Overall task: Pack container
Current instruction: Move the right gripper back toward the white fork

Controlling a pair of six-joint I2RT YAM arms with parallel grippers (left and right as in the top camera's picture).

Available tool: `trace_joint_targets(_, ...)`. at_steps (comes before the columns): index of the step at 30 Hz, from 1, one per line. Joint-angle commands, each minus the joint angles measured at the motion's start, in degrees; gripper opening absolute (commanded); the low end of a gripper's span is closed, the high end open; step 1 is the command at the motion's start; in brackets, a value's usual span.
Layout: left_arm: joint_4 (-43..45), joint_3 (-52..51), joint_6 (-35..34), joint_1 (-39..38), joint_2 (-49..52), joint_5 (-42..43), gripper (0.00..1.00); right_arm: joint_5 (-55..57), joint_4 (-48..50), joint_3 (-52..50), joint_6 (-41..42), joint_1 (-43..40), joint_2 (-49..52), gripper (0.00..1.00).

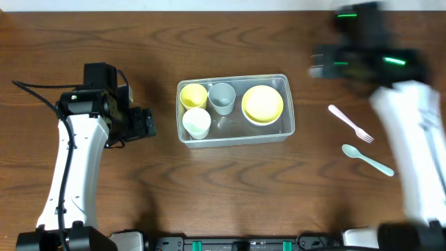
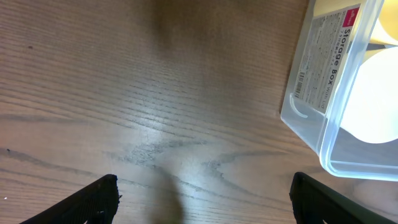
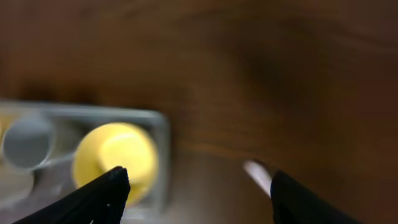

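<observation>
Three cups (image 1: 221,97) and one round yellow bowl (image 1: 262,104) are being held in one clear rectangular plastic container (image 1: 234,139). One pink fork (image 1: 350,123) and one mint spoon (image 1: 367,160) are lying at its right. The left gripper (image 2: 204,186) and right gripper (image 3: 199,177) are being held wide.

Soft light — container (image 2: 314,74) glares, right-wrist view blurred.

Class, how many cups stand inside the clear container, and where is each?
3. In the overhead view: a yellow cup at the container's top-left corner, a grey cup just right of it, a white cup at the bottom-left corner. None looks hidden.
</observation>
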Motion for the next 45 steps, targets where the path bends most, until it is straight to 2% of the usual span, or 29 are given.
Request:
trace_joint_targets(1,-0.3,-0.1,0.1,0.2,-0.7,-0.1,0.88,-6.0,-5.7,0.3,6.6,-8.9,-5.5,0.73)
trace_joint_targets(6,-0.3,-0.1,0.1,0.2,-0.7,-0.1,0.88,-5.9,-16.6,-0.3,7.4,-16.7,-9.8,0.74)
trace_joint_targets(12,-0.7,-0.1,0.1,0.2,-0.7,-0.1,0.89,-7.0,-24.8,-7.1,8.5,-19.7,-18.2,0.76)
trace_joint_targets(14,-0.7,-0.1,0.1,0.2,-0.7,-0.1,0.88,-9.8,-24.8,-11.4,8.6,-19.8,-22.5,0.79)
trace_joint_targets(16,-0.7,-0.1,0.1,0.2,-0.7,-0.1,0.88,-12.5,-23.9,-16.0,8.6,-19.8,-26.4,0.90)
trace_joint_targets(19,-0.7,-0.1,0.1,0.2,-0.7,-0.1,0.88,-13.8,-20.6,-23.6,9.1,-19.8,-30.3,0.99)
trace_joint_targets(22,-0.7,-0.1,0.1,0.2,-0.7,-0.1,0.88,-13.7,-14.4,-31.2,8.9,-19.8,-31.2,0.99)
trace_joint_targets(26,-0.7,-0.1,0.0,0.2,-0.7,-0.1,0.88,-13.7,-2.8,-38.0,3.0,-19.9,-27.6,0.99)
trace_joint_targets(31,-0.7,-0.1,-0.1,0.2,-0.7,-0.1,0.88,-11.4,4.7,-38.2,1.1,-19.9,-21.9,0.99)
trace_joint_targets(35,-0.7,-0.1,-0.1,0.2,-0.7,-0.1,0.89,-11.5,12.5,-37.7,-8.7,-19.8,-18.8,0.99)
trace_joint_targets(38,-0.5,-0.1,-0.1,0.2,-0.7,-0.1,0.89,-11.4,10.8,-34.1,-20.6,-20.2,-14.0,0.99)
trace_joint_targets(41,-0.5,-0.1,-0.1,0.2,-0.7,-0.1,0.88,-6.8,4.6,-27.6,-30.5,-20.2,-7.3,0.99)
trace_joint_targets(45,-0.5,-0.1,-0.1,0.2,-0.7,-0.1,0.89,-0.5,1.2,-17.4,-29.4,-20.5,2.9,0.98)
